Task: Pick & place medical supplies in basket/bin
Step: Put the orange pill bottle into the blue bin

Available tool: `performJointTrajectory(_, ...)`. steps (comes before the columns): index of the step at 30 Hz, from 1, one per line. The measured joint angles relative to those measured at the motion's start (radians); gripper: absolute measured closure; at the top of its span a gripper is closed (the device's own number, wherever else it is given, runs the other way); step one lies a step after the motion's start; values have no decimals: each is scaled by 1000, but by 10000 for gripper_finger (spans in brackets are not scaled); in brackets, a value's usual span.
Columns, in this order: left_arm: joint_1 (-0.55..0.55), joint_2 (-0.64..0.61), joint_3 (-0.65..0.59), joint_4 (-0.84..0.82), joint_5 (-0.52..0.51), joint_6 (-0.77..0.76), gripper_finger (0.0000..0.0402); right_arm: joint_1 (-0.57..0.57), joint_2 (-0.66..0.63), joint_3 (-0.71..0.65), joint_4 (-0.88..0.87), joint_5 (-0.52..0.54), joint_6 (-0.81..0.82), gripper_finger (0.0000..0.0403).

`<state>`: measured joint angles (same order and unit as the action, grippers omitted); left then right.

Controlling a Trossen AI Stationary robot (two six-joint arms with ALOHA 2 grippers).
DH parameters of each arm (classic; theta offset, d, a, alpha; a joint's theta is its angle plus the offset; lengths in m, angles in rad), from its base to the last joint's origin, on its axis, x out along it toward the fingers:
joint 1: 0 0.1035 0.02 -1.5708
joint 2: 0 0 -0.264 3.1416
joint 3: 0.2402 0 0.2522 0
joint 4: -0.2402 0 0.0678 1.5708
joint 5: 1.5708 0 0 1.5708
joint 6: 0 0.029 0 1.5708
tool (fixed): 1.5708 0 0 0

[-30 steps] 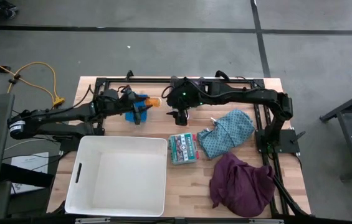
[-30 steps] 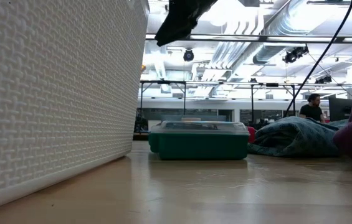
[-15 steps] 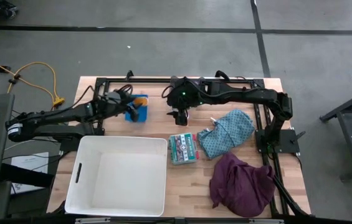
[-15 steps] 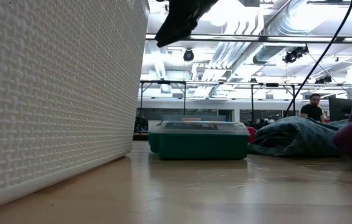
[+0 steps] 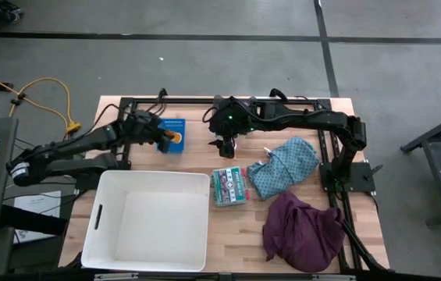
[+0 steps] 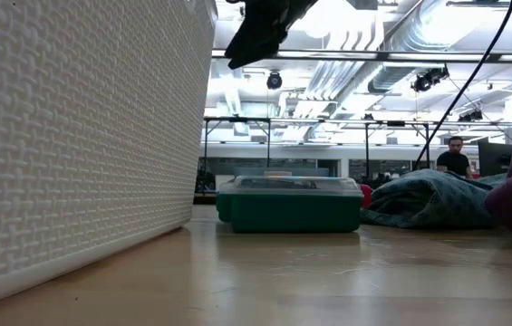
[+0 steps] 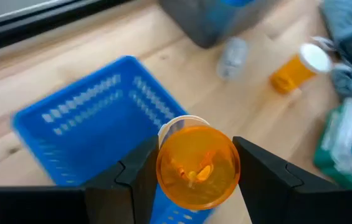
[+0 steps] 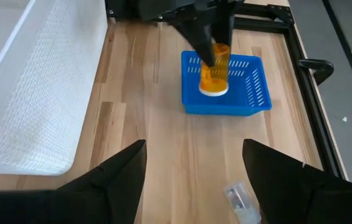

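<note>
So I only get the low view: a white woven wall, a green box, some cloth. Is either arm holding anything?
Observer: Yes. The left gripper is shut on an orange bottle, held cap down above a small blue basket.
Operator: Is that the only bottle?
Observer: No, a second bottle, orange with a white cap, stands on the table beside the teal cloth.
Operator: And the other arm?
Observer: The right gripper hangs open and empty over bare wood, facing the blue basket.
</note>
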<state>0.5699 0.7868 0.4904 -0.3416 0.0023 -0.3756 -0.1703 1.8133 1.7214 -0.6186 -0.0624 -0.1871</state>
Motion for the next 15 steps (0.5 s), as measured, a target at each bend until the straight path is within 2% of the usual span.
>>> performJointTrajectory(9,228,12,0,-85,220,4,224,0,0,0,-5,0,7,149)
performJointTrajectory(15,280,43,0,-84,274,29,224,0,0,0,-5,0,7,149)
